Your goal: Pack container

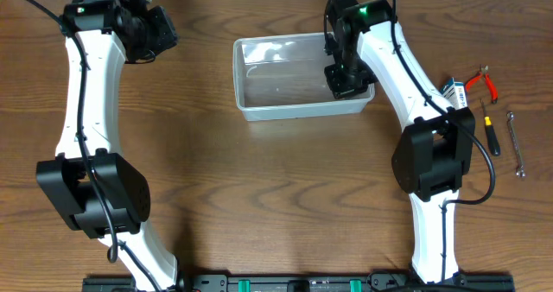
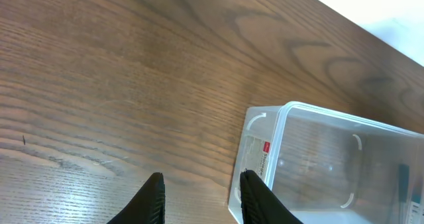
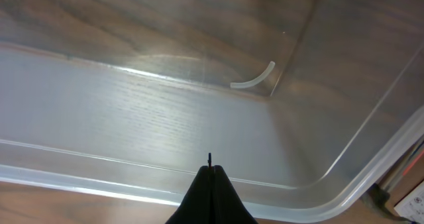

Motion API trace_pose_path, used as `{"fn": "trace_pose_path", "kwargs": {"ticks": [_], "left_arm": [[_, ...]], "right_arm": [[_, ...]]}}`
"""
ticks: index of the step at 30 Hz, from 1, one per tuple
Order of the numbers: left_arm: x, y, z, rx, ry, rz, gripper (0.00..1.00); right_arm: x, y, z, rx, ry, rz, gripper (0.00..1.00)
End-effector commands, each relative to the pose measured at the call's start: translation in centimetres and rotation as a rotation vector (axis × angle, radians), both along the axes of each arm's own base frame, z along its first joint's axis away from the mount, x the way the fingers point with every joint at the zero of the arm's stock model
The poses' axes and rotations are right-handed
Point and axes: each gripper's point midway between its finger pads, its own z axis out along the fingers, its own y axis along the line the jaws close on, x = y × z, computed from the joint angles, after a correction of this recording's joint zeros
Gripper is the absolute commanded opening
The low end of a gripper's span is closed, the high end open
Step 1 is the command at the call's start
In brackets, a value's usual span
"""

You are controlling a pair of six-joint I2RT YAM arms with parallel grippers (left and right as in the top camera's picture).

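The container (image 1: 298, 111), a clear plastic tub, stands at the back middle of the wooden table and looks empty. My right gripper (image 1: 346, 76) hangs over its right end, pointing down into it. In the right wrist view the right gripper (image 3: 211, 174) is shut above the container's floor (image 3: 132, 118), and a thin dark tip (image 3: 210, 159) pokes out between the pads. My left gripper (image 1: 164, 34) is at the back left, away from the tub. Its fingers (image 2: 156, 197) stand apart over bare wood in the left wrist view, with the container's left end (image 2: 265, 138) just right of them.
Right of the tub lie red-handled pliers (image 1: 484, 83), a small blue-and-white box (image 1: 454, 92), a dark screwdriver (image 1: 490, 132) and a thin wrench (image 1: 516, 145). The table's back edge runs close behind the container.
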Motion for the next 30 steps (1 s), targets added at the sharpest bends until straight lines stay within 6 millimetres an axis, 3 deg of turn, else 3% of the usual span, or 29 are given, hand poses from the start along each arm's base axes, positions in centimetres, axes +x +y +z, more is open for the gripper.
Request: {"fn": "trace_pose_path", "kwargs": {"ticks": [1,13,14,16,20,22,25,30], "left_arm": [[0.2,0.4,1.1,0.014,-0.024,0.008,0.27],[-0.1,0.4,0.9,0.013,-0.009,0.008,0.27],[-0.2,0.4,0.9,0.013,-0.006,0.008,0.27],[-0.3,0.3,0.8,0.012,-0.002,0.008,0.27],[-0.3,0.4,0.8,0.013,-0.002,0.008,0.27],[-0.3,0.8,0.7,0.035,0.002,0.021,0.27],[-0.5,1.2,0.5,0.057,0.015,0.034,0.27],[-0.9,1.2,0.2,0.055,0.034,0.033,0.27]], "right_arm": [[-0.4,-0.2,-0.3,0.001,0.022,-0.013,0.01],[-0.6,0.0,-0.3,0.011,0.034,-0.026,0.01],[-0.4,0.1,-0.3,0.014,0.024,-0.027,0.08],[0.6,0.1,-0.3,0.026,-0.010,-0.034,0.34],[2.9,0.1,0.5,0.058,-0.100,-0.047,0.59],[4.2,0.0,1.7,0.075,-0.152,-0.042,0.68],[6.4,-0.6,4.6,0.101,-0.250,-0.056,0.70],[10.3,-4.0,11.7,0.085,-0.485,-0.123,0.72]]}}
